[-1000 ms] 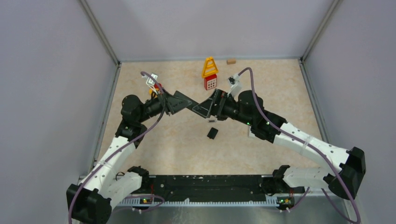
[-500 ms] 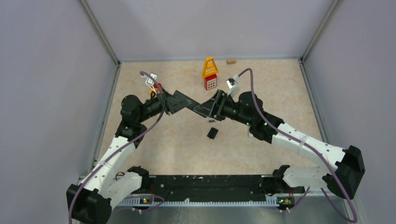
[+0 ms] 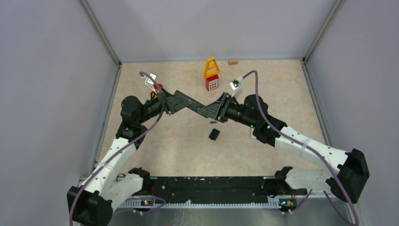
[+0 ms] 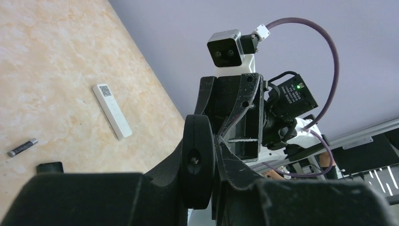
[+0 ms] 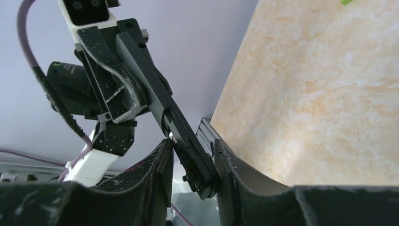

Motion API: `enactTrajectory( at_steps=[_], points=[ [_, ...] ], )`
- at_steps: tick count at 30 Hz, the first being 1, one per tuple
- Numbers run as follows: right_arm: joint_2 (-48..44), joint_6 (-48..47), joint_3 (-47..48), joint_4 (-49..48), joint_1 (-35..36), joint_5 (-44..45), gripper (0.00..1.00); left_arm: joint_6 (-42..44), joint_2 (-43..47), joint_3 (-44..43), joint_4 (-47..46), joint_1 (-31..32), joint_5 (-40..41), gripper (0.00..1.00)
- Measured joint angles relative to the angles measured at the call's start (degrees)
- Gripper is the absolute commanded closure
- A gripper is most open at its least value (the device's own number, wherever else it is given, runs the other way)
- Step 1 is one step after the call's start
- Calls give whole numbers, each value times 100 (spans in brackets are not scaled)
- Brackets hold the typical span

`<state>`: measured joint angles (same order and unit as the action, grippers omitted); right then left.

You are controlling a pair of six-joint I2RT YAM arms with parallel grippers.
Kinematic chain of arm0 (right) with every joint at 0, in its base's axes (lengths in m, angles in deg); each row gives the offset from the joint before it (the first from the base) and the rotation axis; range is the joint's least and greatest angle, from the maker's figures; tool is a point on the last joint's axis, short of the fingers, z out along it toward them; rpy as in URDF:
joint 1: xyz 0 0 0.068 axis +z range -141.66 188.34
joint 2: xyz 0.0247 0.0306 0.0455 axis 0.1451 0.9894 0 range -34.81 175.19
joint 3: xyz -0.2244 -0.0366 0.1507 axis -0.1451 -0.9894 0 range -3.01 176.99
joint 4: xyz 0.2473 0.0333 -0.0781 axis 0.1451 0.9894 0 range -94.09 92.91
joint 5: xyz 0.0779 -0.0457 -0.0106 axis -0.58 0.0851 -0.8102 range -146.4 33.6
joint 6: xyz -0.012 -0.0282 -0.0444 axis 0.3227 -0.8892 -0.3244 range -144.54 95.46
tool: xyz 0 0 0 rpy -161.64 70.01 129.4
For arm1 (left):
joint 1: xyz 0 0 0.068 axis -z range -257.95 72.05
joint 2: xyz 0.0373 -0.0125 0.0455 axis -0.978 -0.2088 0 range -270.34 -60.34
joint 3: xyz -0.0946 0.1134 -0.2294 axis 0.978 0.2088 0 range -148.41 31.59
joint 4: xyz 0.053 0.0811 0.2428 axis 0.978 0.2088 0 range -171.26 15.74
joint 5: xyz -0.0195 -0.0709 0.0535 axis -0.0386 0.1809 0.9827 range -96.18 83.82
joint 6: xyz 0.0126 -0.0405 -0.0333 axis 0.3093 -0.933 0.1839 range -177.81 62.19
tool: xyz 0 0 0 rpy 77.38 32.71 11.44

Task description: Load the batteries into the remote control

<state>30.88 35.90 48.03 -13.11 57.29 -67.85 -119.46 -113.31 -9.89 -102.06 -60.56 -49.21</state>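
We see the left gripper [image 3: 193,105] and right gripper [image 3: 202,111] tip to tip above the marbled beige desk [image 3: 179,150]. The right jaws flank the left's dark tip, a black bar that the left grips, and we cannot tell the right's grip. A slim dark silver-capped battery [image 4: 22,147] lies on the desk at 8 o'clock of the flat white remote control [image 4: 111,111].

Both arms reach in over the middle of the counter and meet tip to tip. The left arm [image 3: 113,153] bends at a raised elbow, its gripper [image 3: 194,104] pointing right. The right arm [image 3: 306,146] stretches long and low, its gripper [image 3: 202,111] pointing left. The left jaws are closed on one black bar [image 5: 183,136] (the right fingers [image 5: 162,162] flank its end).
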Motion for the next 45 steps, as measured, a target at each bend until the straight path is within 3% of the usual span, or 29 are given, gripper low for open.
enactTrajectory(
  at_steps=[2, 6, 7, 9, 16, 21, 24, 32, 39, 41, 43, 45],
  points=[
    [-48, 26, -68, -125, -2, -33, 63, -120, 0, 0, -28, 0, -20, 100],
    [-81, 59, -151, -297, -2, -68, 20, -216, 4, 0, -31, 9, -39, 100],
    [-83, 61, -168, -345, -2, -79, 14, -212, 13, 0, -20, 20, -37, 100],
    [-98, 37, -216, -470, -13, -105, 11, -184, 50, 0, 9, 31, -26, 100],
    [-492, -205, -317, -520, -317, -251, 16, 223, 216, 0, 293, 31, 219, 100],
    [-601, -997, -164, 448, -625, 192, 42, 1139, 365, 0, 1419, 31, 1003, 100],
    [-125, -1873, 131, 1141, -649, 505, 50, 1604, 413, 0, 2175, 28, 1679, 100],
    [1971, -4094, 339, 2079, -649, 949, 45, 2133, 758, 87, 3386, 28, 3425, 100],
    [2734, -6063, 914, 2485, -649, 857, 45, 2374, 787, 116, 3512, 28, 3689, 100],
    [2927, -6513, 1266, 2557, -649, 890, 47, 2448, 708, 116, 3515, 28, 3687, 100],
    [3165, -6859, 1602, 2608, -654, 946, 58, 2503, 621, 116, 3552, 28, 3687, 100],
    [3388, -7167, 1836, 2660, -667, 990, 61, 2557, 557, 116, 3602, 28, 3687, 100]
  ],
)
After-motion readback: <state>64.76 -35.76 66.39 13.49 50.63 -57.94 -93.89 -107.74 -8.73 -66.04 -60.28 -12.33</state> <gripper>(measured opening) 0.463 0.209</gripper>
